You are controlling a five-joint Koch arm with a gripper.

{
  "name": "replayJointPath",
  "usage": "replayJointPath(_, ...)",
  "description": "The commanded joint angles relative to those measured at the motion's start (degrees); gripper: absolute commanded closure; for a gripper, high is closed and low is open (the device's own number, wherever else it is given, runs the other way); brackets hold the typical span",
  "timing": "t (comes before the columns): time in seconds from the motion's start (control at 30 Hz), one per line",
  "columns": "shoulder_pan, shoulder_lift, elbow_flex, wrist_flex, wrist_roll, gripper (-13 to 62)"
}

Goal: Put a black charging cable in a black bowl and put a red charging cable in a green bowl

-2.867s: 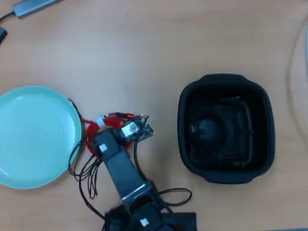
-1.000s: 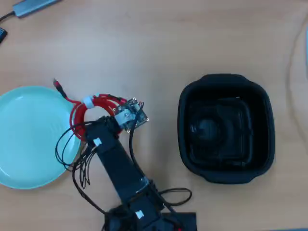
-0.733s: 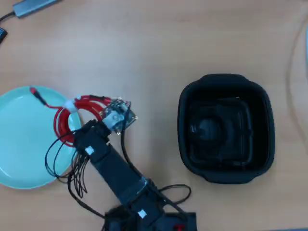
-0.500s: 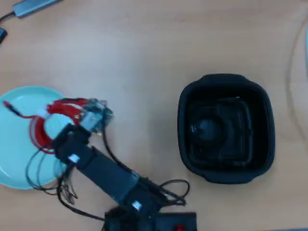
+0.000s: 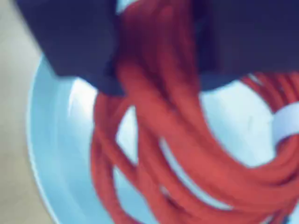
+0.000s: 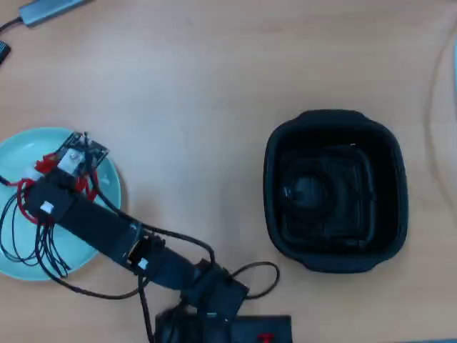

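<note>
In the wrist view my gripper is shut on the red charging cable, with a dark jaw on each side of the bundled strands. The coil hangs below, and its white band shows at the right edge. Right under it lies the green bowl, which looks pale blue here. Seen from overhead, the arm reaches over the green bowl, and bits of the red charging cable peek out beside the gripper. The black bowl stands at the right. I cannot make out the black charging cable against its dark inside.
The arm's loose black wires hang over the green bowl's lower part. Its base sits at the bottom edge. A grey device and a black plug lie at the top left. A faint curved line runs across the table at the right.
The arm has swung left with the red cable, carrying it from the table beside the green bowl to a spot over the bowl's middle. The black bowl has not moved.
</note>
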Motion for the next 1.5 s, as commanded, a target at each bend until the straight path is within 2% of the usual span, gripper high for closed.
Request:
replayJointPath(0.0,-1.9,-0.4,-6.7,-2.0,1.1,43.2)
replayJointPath(0.33,-5.4,-3.3,-6.2,-1.7,1.4,29.6)
replayJointPath(0.53,-4.4,-2.8,-6.4,5.0,1.4,23.5)
replayJointPath(0.67,0.1,-2.3,-6.2,9.1,1.1,23.1)
replayJointPath(1.0,19.9,13.0,-4.3,17.3,0.7,23.2)
replayJointPath(1.2,37.6,13.1,-0.6,17.1,0.9,23.5)
replayJointPath(1.47,45.2,13.0,6.2,15.5,0.3,25.3)
